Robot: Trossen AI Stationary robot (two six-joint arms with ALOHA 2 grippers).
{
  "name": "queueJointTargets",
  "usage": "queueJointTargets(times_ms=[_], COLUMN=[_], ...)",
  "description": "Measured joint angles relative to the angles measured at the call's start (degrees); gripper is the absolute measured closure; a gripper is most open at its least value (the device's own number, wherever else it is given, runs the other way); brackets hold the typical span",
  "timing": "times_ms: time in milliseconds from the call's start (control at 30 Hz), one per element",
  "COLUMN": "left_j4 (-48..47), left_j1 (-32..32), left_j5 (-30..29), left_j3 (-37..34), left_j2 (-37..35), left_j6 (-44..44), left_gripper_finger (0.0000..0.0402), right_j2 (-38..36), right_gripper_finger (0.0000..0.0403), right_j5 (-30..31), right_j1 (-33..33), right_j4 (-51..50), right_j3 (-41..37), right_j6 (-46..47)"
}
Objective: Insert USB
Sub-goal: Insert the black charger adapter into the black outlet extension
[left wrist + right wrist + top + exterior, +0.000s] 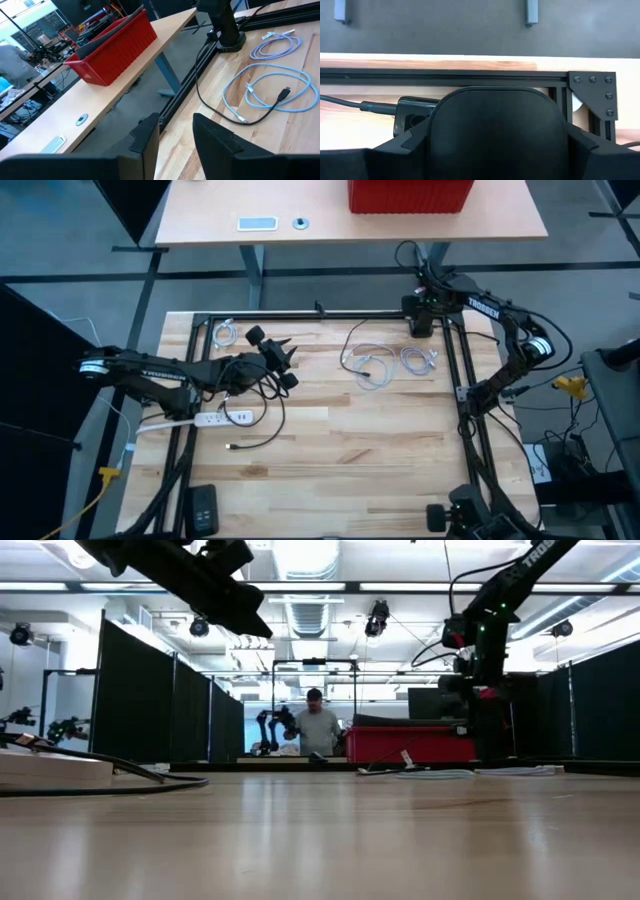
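Note:
A white power strip (215, 418) lies flat on the table under my left arm. A black cable ends in a plug (232, 447) just in front of it. My left gripper (175, 127) hangs open above the table's middle left (280, 360), with nothing between its fingers. It faces coiled pale cables (270, 90) and a black USB plug (285, 93). My right gripper (420, 318) points down at the far right corner of the frame. A black round-topped block (497, 125) fills its jaws. A black device (412, 117) with a cable lies beside the block. My right gripper has the black block's two sides (432, 135) between its fingers, with no gap showing on either side. The fingers come from above, slanting down. The left wrist view shows the lower end (232, 42) at the table by the far rail; whether it rests there I cannot tell.
A black frame rail (470, 76) with a corner bracket (592, 95) bounds the work area. Another pale cable (228, 333) lies at the far left and a black box (203, 508) at the near left. Beyond the far edge stands a desk with a red bin (410, 195). A person (318, 728) stands far behind.

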Motion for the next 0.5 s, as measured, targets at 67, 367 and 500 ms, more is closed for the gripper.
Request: queueJointTargets(times_ms=[67, 367, 500], left_j4=[-0.02, -0.02, -0.03], left_j1=[0.0, 0.0, 0.0], left_j5=[0.0, 0.0, 0.0], left_j3=[0.0, 0.0, 0.0], left_j2=[0.0, 0.02, 0.02], left_j6=[0.0, 0.26, 0.24], left_gripper_finger=[0.029, 0.0286, 0.0291], right_j2=[-0.05, -0.06, -0.31], right_gripper_finger=[0.0142, 0.0142, 0.0142], right_j5=[-0.75, -1.53, -2.04], right_j1=[-0.03, -0.01, 0.02], right_j4=[0.53, 1.12, -0.13], right_j3=[-0.48, -2.37, -1.79], right_j6=[0.62, -0.47, -1.35])
